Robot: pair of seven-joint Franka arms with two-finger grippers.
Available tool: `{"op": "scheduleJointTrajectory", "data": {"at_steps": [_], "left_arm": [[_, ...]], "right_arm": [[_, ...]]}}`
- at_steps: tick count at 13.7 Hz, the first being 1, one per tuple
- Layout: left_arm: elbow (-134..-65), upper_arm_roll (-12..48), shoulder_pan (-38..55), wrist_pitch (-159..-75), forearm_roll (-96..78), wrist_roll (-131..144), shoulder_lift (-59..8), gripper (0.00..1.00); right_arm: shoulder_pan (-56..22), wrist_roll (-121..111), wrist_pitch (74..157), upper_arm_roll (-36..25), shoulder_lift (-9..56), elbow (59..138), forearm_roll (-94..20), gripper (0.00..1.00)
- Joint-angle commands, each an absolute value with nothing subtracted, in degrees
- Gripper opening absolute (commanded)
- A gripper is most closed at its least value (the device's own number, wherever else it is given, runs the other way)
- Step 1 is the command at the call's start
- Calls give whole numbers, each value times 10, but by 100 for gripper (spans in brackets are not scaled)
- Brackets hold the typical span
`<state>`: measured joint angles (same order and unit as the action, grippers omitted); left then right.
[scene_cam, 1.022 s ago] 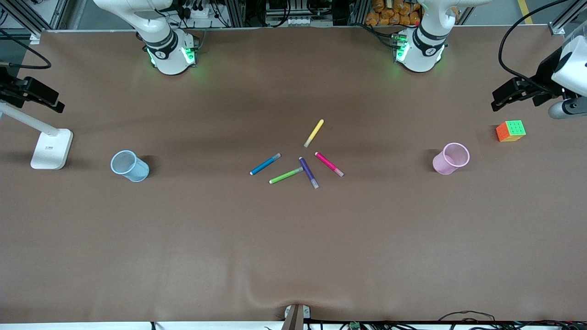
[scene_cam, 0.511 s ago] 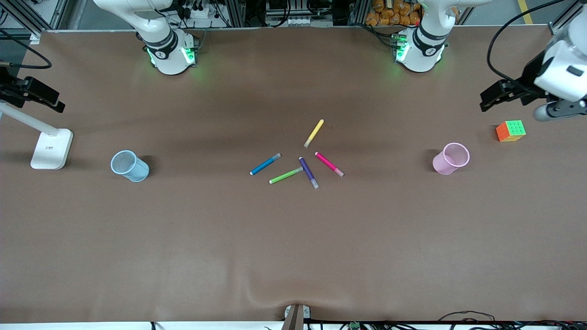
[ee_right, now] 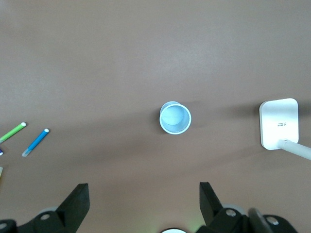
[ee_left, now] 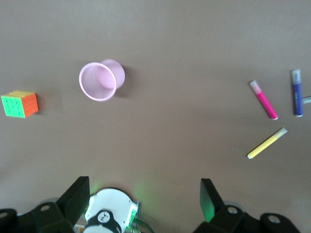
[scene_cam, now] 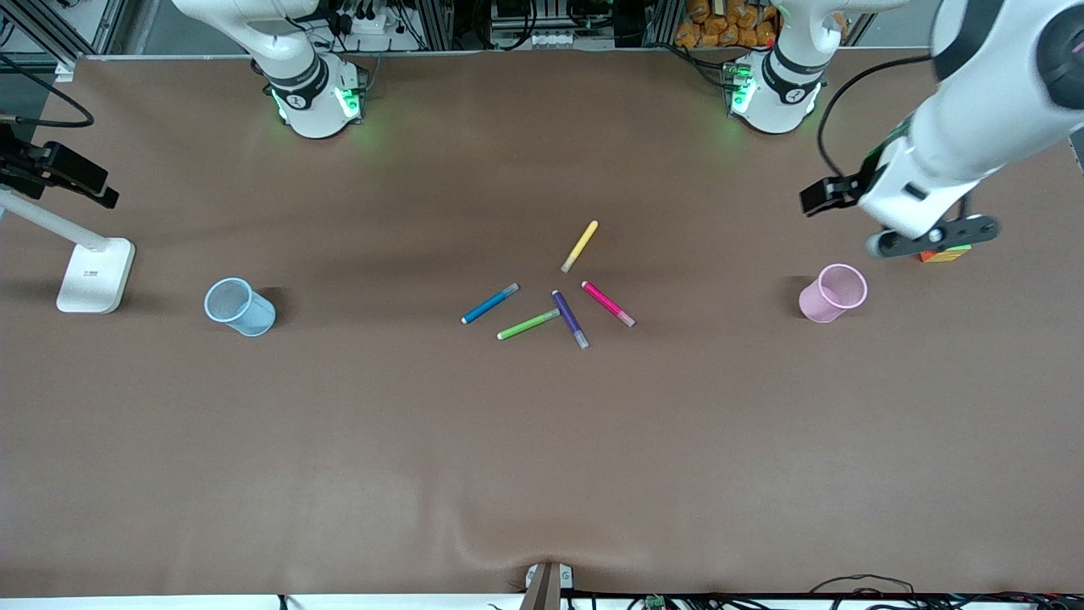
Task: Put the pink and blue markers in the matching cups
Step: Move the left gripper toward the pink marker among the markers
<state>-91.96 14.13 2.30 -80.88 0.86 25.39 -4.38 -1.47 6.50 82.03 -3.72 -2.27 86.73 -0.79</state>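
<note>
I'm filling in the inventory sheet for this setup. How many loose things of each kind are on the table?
Markers: 5 (blue marker, green marker, purple marker, pink marker, yellow marker)
Cups: 2 (blue cup, pink cup)
Puzzle cube: 1
Lamp: 1
Total: 9

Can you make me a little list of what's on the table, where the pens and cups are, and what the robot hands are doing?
pink marker: lying mid-table, beside the purple marker
blue marker: lying beside the green marker
yellow marker: lying farthest from the front camera
pink cup: upright, empty, toward left arm's end
blue cup: upright, empty, toward right arm's end
left gripper: open, holding nothing
right gripper: open, holding nothing
</note>
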Motion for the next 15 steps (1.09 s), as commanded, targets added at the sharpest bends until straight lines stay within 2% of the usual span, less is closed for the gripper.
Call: {"op": "scheduleJointTrajectory", "data": {"at_steps": [1, 8, 15], "left_arm": [[-910, 155, 22, -791, -18, 290, -80, 100], [-906, 211, 38, -799, -67, 425, -174, 100], [-911, 211, 93, -896, -87, 562, -287, 100]], "right_arm": [[-11, 61, 817, -36, -25, 864, -11, 100], [-11, 61, 816, -35, -25, 865, -11, 100], [-10, 62, 816, -36, -25, 866, -11, 100]]}}
